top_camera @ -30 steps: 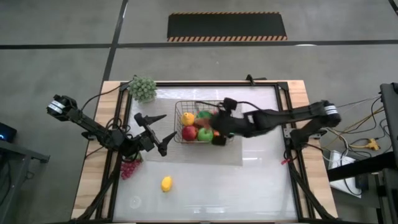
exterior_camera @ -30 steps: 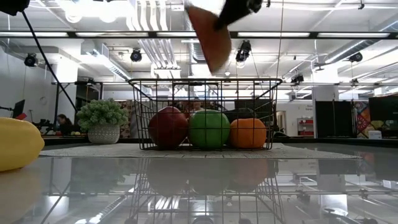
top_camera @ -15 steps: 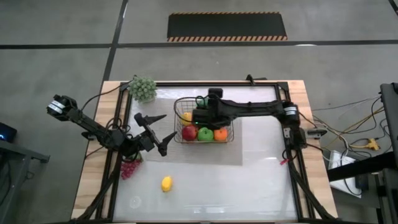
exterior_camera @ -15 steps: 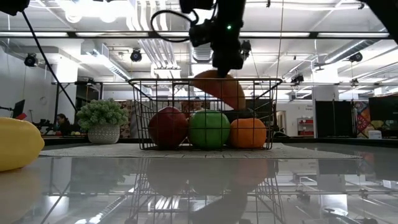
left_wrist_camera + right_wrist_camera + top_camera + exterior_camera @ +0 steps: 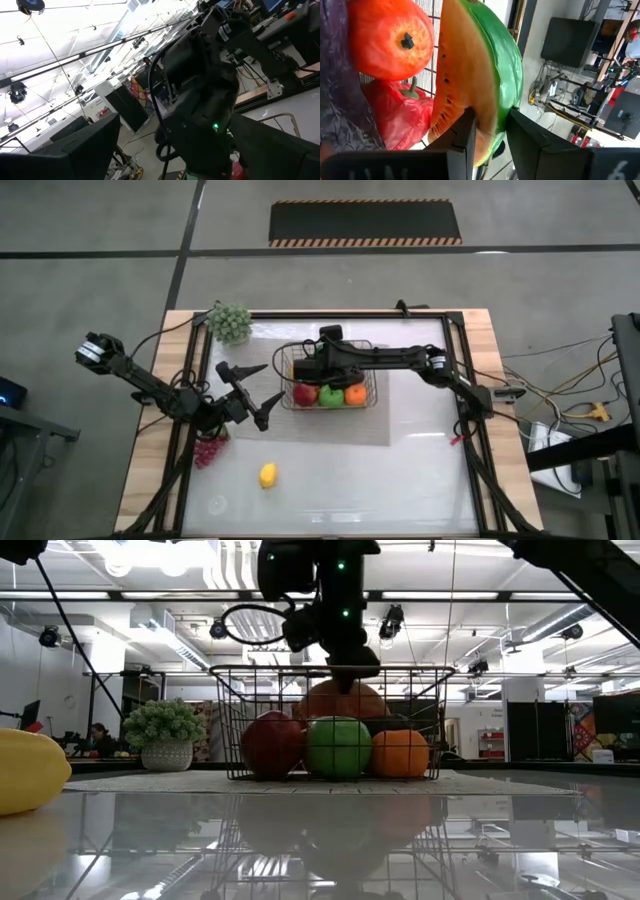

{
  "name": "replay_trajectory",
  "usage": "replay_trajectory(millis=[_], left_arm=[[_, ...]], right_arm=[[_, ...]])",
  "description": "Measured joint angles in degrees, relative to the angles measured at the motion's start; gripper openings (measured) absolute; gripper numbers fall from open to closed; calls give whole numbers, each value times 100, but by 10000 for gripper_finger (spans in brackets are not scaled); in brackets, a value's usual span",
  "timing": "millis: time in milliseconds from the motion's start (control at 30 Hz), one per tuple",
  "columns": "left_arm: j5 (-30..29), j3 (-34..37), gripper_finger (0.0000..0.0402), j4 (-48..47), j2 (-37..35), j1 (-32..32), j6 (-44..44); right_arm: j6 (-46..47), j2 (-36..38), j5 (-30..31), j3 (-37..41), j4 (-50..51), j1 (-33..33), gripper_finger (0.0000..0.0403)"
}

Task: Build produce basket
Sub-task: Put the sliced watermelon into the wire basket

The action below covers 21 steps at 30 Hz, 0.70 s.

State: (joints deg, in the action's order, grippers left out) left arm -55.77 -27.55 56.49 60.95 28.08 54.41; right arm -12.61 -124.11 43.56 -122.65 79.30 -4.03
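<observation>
The dark wire-mesh basket (image 5: 284, 383) (image 5: 225, 720) stands on a grey mat and holds a red apple (image 5: 271, 744), a green fruit (image 5: 337, 746), an orange (image 5: 400, 753), a red pepper (image 5: 400, 116) and a purple eggplant (image 5: 335, 95). My right gripper (image 5: 308, 367) (image 5: 345, 665) reaches down into the basket, shut on the watermelon slice (image 5: 340, 700) (image 5: 480, 65). My left gripper (image 5: 262, 387) hovers open left of the basket. A yellow lemon (image 5: 267, 474) (image 5: 25, 772) and dark-red grapes (image 5: 207, 448) lie on the table. My right gripper pinches the watermelon slice between its two fingers (image 5: 462, 145), one on the red flesh face and one on the green rind (image 5: 502, 125). The fingers come from above, pointing down into the basket. The slice hangs below them among the fruits, behind the front row; whether it rests on them I cannot tell.
A pale grey-green bunch (image 5: 229, 322) (image 5: 163, 725) sits at the table's far left corner. The black frame rails (image 5: 462, 380) run along the table's edges. Open glossy table surface (image 5: 380, 480) lies near of the mat.
My right gripper has swung from the basket's right side toward the far left over the basket and come down. The watermelon slice it carries has dropped from above the rim to inside the basket, behind the front fruits. My left arm has kept still.
</observation>
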Motion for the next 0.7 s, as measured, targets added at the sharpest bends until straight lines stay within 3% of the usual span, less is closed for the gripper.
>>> replay_trajectory(millis=[400,700], left_arm=[[-1,-2,360,-1,0,1,0],[-1,-2,360,0,0,0,1]], right_arm=[[-3,-35,-7,4,-41,-42,84],[224,-35,-1,9,-78,-52,139]])
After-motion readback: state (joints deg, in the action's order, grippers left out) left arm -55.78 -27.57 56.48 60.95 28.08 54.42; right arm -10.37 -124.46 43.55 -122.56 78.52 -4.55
